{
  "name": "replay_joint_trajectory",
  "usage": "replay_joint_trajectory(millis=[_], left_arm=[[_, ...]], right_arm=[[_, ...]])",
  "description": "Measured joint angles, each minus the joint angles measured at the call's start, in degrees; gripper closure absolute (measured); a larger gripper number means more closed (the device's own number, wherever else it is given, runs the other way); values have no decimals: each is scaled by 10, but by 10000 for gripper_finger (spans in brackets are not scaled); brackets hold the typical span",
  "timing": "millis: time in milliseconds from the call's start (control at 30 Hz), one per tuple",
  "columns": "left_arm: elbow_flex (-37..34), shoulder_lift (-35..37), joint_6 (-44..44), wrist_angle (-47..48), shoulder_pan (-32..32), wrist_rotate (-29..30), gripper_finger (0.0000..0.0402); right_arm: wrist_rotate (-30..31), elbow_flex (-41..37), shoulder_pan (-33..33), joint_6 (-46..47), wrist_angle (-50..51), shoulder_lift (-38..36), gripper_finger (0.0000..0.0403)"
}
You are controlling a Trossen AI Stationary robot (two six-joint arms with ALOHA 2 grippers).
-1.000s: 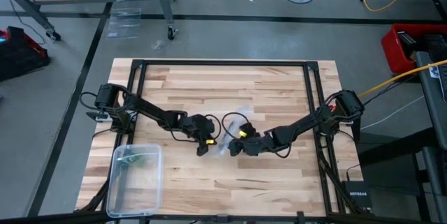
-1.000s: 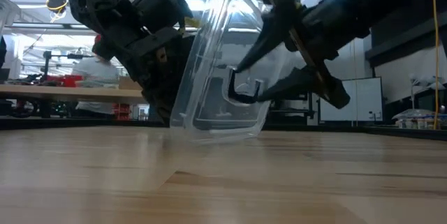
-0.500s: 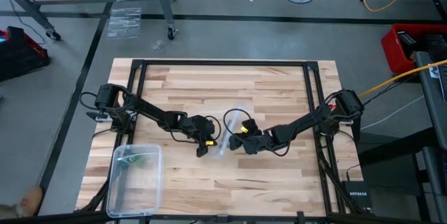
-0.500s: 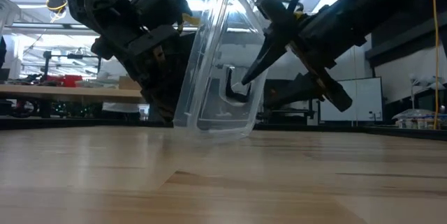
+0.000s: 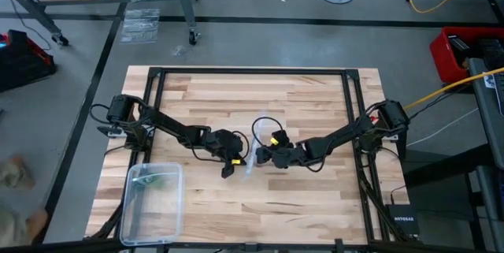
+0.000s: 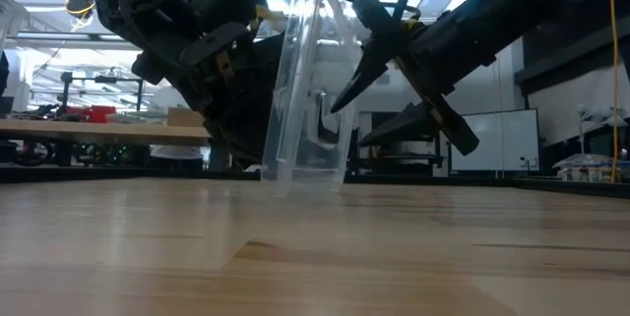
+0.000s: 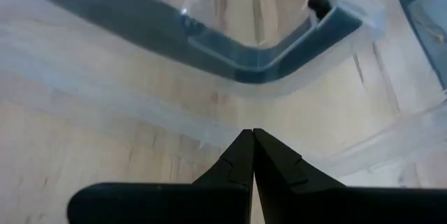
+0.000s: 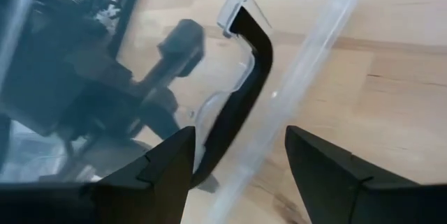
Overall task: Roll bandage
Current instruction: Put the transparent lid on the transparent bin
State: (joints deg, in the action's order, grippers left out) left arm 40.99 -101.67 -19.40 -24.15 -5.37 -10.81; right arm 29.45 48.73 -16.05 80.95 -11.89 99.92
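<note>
A clear plastic lid (image 6: pixel 305 80) with a black clip (image 8: pixel 244 91) stands almost upright on its lower edge at mid-table (image 5: pixel 250 165), between my two grippers. My left gripper (image 5: pixel 230 166) is shut at the lid's left side. My right gripper (image 5: pixel 260 157) is open on the lid's right side, and the lid's rim (image 8: pixel 307 63) runs between its fingers. A clear box (image 5: pixel 134 206) sits at the near left corner. A small green patch (image 5: pixel 157 179) inside it may be the bandage. My left gripper has its shut fingertips (image 7: pixel 241 147) at the lid's pale rim (image 7: pixel 209 137), and they seem to pinch that thin edge. It comes slanting down from the table's left. The lid stands upright with its lower edge (image 6: pixel 305 180) on the wood. My right gripper may touch the lid; I cannot tell.
A black frame (image 5: pixel 252 72) runs around the wooden top. A cable loop (image 5: pixel 264 125) lies just beyond the grippers. There is bare wood at the far side and the near right. A person's feet show on the floor off the table's left.
My right gripper has gone a little toward the table's far side, still open. The clear lid has tipped from leaning to nearly upright and has turned more edge-on to the low view, with its lower edge staying on the table.
</note>
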Motion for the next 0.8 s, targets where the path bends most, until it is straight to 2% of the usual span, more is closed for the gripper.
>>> replay_joint_trajectory(millis=[333, 533, 800], left_arm=[[0, 0, 23, -24, 2, 9, 399], [0, 0, 24, -17, 2, 9, 399], [0, 0, 41, 10, 2, 9, 399]], right_arm=[[-7, 0, 4, 0, -26, 19, 174], [-18, 0, 4, -2, -129, 65, 174], [-20, 0, 4, -4, -153, 72, 174]])
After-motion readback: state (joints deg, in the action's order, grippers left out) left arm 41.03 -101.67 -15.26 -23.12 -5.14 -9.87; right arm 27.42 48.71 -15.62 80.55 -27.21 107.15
